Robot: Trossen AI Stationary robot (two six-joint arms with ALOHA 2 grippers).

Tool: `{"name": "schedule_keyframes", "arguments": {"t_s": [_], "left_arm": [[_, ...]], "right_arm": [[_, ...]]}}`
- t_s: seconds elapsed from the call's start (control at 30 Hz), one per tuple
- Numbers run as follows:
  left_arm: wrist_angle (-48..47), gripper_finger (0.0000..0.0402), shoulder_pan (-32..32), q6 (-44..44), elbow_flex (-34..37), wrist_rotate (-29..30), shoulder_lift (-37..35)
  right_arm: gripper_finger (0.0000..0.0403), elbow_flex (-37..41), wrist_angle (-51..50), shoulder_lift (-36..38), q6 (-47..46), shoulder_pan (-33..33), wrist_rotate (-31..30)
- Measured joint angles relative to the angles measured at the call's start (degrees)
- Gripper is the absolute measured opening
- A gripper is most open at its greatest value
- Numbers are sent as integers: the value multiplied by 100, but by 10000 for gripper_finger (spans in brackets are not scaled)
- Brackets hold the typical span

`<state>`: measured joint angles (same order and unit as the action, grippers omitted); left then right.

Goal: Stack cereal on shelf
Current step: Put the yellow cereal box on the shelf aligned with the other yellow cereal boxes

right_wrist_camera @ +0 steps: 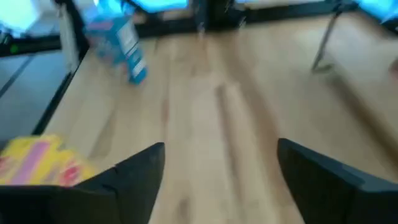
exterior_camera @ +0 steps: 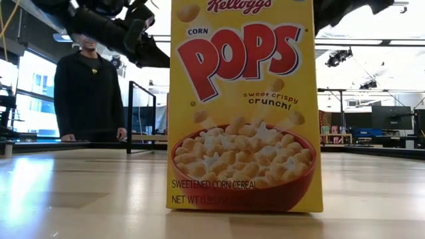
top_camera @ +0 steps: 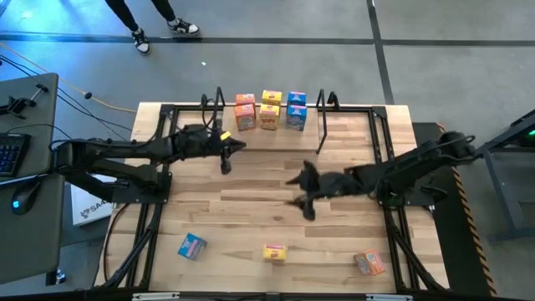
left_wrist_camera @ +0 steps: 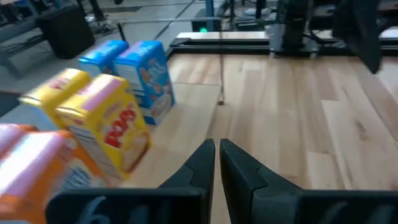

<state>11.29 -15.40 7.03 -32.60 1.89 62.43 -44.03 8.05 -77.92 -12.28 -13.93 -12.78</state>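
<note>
Several small cereal boxes, orange (top_camera: 245, 111), yellow (top_camera: 270, 109) and blue (top_camera: 296, 109), stand in rows on the shelf's light board (top_camera: 272, 132) at the table's far edge, between black wire uprights (top_camera: 324, 102). In the left wrist view they show as orange (left_wrist_camera: 37, 168), yellow (left_wrist_camera: 106, 121) and blue (left_wrist_camera: 146, 74) boxes. My left gripper (top_camera: 226, 159) (left_wrist_camera: 217, 155) is shut and empty in front of the shelf. My right gripper (top_camera: 303, 191) (right_wrist_camera: 221, 162) is open and empty over mid-table. Loose boxes lie near the front edge: blue (top_camera: 191, 246) (right_wrist_camera: 118, 40), yellow (top_camera: 274, 252) (exterior_camera: 244, 106) (right_wrist_camera: 40, 162), orange (top_camera: 369, 263).
The tabletop (top_camera: 251, 209) has free room between the shelf and the loose boxes. A person (exterior_camera: 88, 93) stands beyond the table's far side; shoes (top_camera: 140, 40) show on the floor. A desk with a keyboard (top_camera: 10, 155) stands left of the table.
</note>
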Motion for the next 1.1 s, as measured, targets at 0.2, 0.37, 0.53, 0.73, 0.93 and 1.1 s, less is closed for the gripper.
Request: {"name": "schedule_keyframes", "arguments": {"t_s": [0.2, 0.37, 0.53, 0.73, 0.93, 1.1], "left_arm": [[322, 17, 324, -84, 313, 17, -28], [360, 17, 480, -86, 378, 127, -28], [367, 17, 566, -86, 376, 175, -28], [358, 17, 614, -99, 376, 177, -28], [331, 17, 621, -233, 376, 175, -28], [403, 17, 670, -294, 412, 175, -26]], "right_arm": [[329, -1327, -1218, -890, -741, -1075, -112], [330, -2437, -2056, -1699, -1238, -1666, -230], [330, -3320, -2743, -2480, -1553, -1957, -373], [330, -4005, -3267, -3189, -1820, -2038, -478], [314, -4109, -3406, -3332, -2327, -2036, -548], [248, -4103, -3584, -3337, -2630, -2036, -677]]}}
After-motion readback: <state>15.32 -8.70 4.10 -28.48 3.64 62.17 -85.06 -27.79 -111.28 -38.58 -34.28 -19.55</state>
